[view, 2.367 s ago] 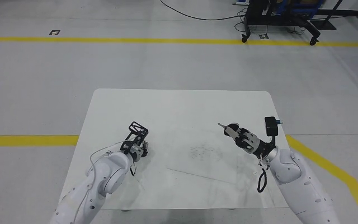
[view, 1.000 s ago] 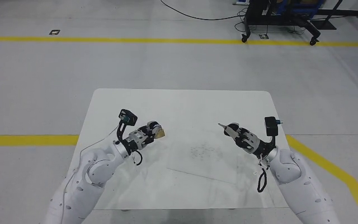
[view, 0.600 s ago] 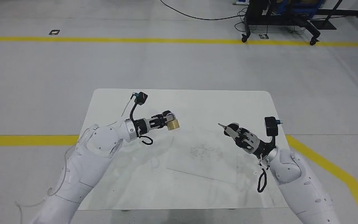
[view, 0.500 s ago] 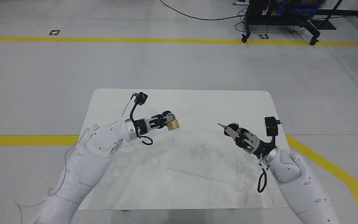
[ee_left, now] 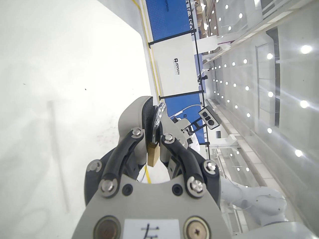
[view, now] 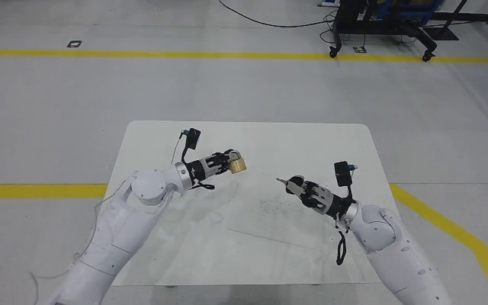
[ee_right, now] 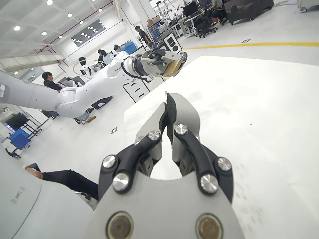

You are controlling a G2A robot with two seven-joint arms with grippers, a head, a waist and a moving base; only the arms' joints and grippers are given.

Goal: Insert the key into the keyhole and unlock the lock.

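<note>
A brass padlock (view: 239, 164) is held above the white table (view: 305, 141), left of its middle, with my left gripper (view: 228, 162) shut on it. In the left wrist view the silver shackle sits between the fingertips and the brass body sticks out toward the palm. My right gripper (view: 292, 184) hovers to the right of the padlock, shut on a thin silver key (view: 280, 181) that points toward the lock. The right wrist view has the key's blade (ee_right: 166, 93) jutting from the shut gripper (ee_right: 169, 103), with the padlock (ee_right: 173, 67) a short gap beyond.
The table top (ee_right: 249, 95) carries faint scuff marks (view: 274, 206) near its middle and nothing else. Yellow floor lines (view: 229, 55) run behind and beside the table. A black wheeled stand (view: 381, 27) is far back on the right.
My left arm lifted the padlock from the table's near left and swung it up toward the middle. In the last half second my right gripper moved left with the key, closer to the lock.
</note>
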